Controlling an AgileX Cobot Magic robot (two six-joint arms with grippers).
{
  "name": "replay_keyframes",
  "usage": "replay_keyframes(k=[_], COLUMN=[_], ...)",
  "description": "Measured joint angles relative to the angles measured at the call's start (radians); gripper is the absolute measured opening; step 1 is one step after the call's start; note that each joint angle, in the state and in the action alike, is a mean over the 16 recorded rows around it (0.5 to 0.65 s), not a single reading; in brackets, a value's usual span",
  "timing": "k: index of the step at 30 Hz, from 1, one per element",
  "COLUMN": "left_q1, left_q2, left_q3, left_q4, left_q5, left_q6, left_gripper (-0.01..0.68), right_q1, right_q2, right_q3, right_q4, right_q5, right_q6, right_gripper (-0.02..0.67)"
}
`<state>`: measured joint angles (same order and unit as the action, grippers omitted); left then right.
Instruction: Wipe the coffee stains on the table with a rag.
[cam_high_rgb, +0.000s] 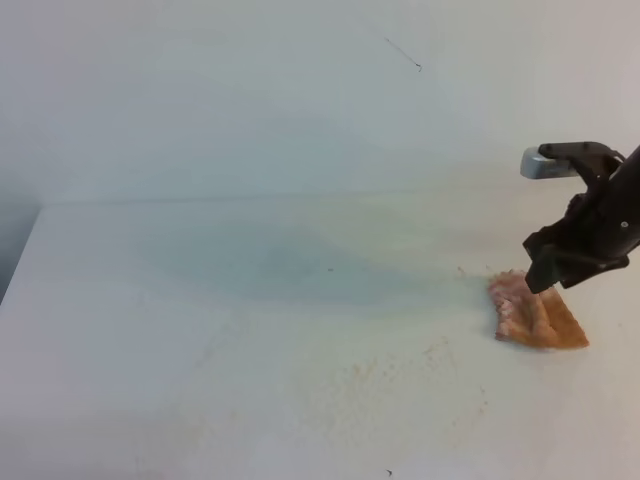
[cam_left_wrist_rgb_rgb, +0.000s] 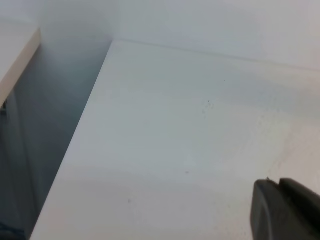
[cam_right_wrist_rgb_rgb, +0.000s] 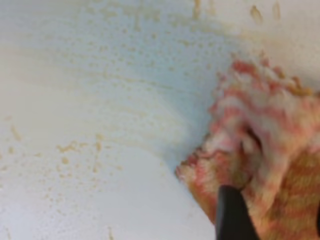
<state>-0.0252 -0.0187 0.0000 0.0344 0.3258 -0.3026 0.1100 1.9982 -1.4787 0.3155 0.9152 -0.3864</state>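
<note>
The rag (cam_high_rgb: 535, 312) lies on the table (cam_high_rgb: 250, 330), right of the faint smeared coffee stains (cam_high_rgb: 400, 365). The right gripper (cam_high_rgb: 550, 272) hovers just above it; its jaw spread is unclear. Wiping seems nearly finished; residue remains for another pass.

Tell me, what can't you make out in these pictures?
- Left hand: left wrist view, cut off by the corner; open or shut is unclear.
- Right hand: right wrist view, only one dark finger shows at the bottom edge above the rag; blurred.
- Coffee stains: high view, only faint smears and specks, too small to outline.
</note>
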Motion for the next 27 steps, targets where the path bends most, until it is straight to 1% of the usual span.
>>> replay_keyframes(k=[3, 6, 9, 15, 18, 21, 27], left_q1=[0.000, 0.000, 0.000, 0.000, 0.000, 0.000, 0.000], left_q2=[-0.003, -0.005, -0.007, -0.007, -0.007, -0.008, -0.008], left_q3=[0.000, 0.000, 0.000, 0.000, 0.000, 0.000, 0.000], left_q4=[0.000, 0.000, 0.000, 0.000, 0.000, 0.000, 0.000], left_q5=[0.000, 0.000, 0.000, 0.000, 0.000, 0.000, 0.000], left_q6=[0.000, 0.000, 0.000, 0.000, 0.000, 0.000, 0.000], left_gripper=[-0.001, -0.001, -0.001, -0.001, -0.001, -0.001, -0.001], right_q1=[-0.001, -0.001, -0.001, -0.001, -0.001, -0.001, -0.001], right_q2=[-0.037, -0.079, -0.129, -0.266, -0.351, -0.443, -0.617], right_q3=[0.000, 0.000, 0.000, 0.000, 0.000, 0.001, 0.001], right_q4=[0.013, 0.024, 0.029, 0.037, 0.042, 0.047, 0.061], right_q5=[0.026, 0.062, 0.104, 0.170, 0.187, 0.194, 0.191], right_q6=[-0.005, -0.010, -0.013, -0.012, -0.014, -0.013, -0.015], right_gripper=[0.292, 0.286, 0.242, 0.093, 0.035, 0.013, 0.005])
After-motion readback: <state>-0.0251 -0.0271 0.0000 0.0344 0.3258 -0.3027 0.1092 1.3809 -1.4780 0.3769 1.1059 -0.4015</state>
